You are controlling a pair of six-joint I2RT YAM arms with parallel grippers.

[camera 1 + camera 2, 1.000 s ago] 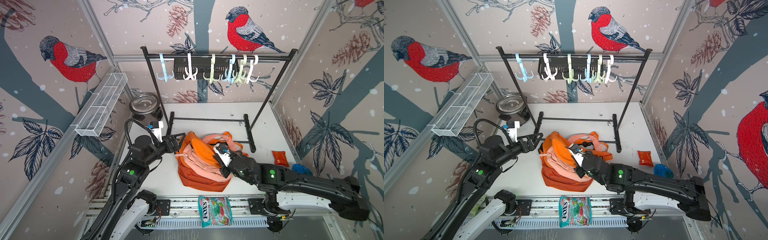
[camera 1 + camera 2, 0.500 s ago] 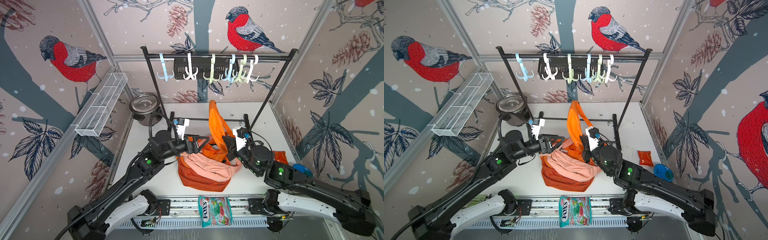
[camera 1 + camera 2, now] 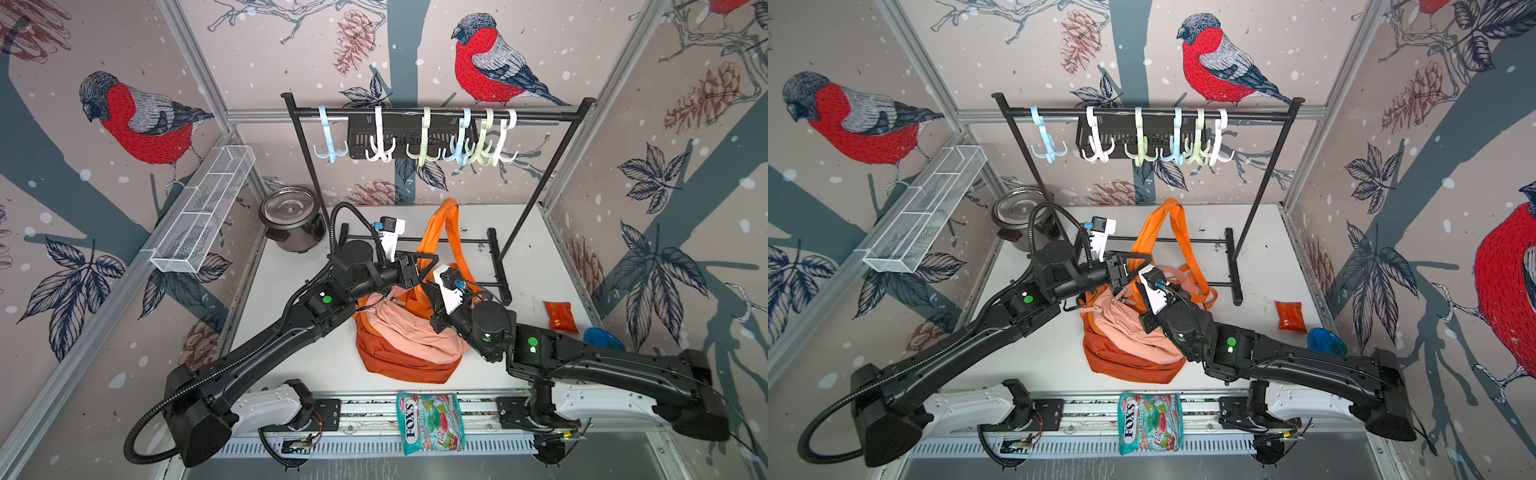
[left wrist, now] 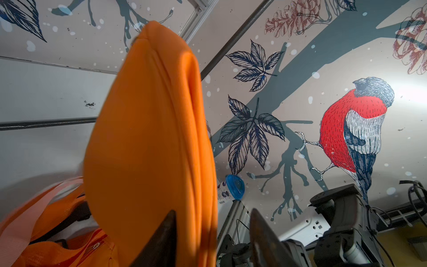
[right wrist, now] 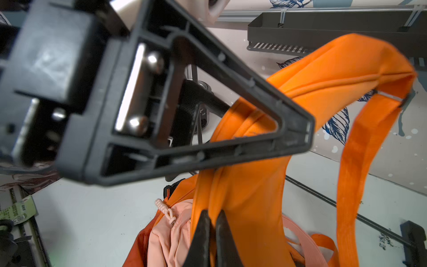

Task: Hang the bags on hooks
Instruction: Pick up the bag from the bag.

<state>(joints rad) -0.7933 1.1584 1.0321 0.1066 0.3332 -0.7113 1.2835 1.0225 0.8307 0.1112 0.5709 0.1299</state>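
Evidently, with the orange bag [image 3: 399, 345] resting on the table [image 3: 291, 332] well below the hooks [image 3: 422, 137], its strap [image 3: 446, 224] pinched tight in the right gripper [image 5: 212, 213] while the left gripper [image 4: 212, 210] only straddles it loosely, the loop may slip or twist and miss a hook.

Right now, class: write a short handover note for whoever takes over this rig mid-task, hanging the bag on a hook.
Left gripper: open, jaws either side of the raised strap, not clamped.
Right gripper: shut on the same strap, nearer the bag.
Bag: body on the table in front of the rail, strap held upright.
Done: strap picked up.
Left: loop the strap over one of the hooks, all bare, then release.
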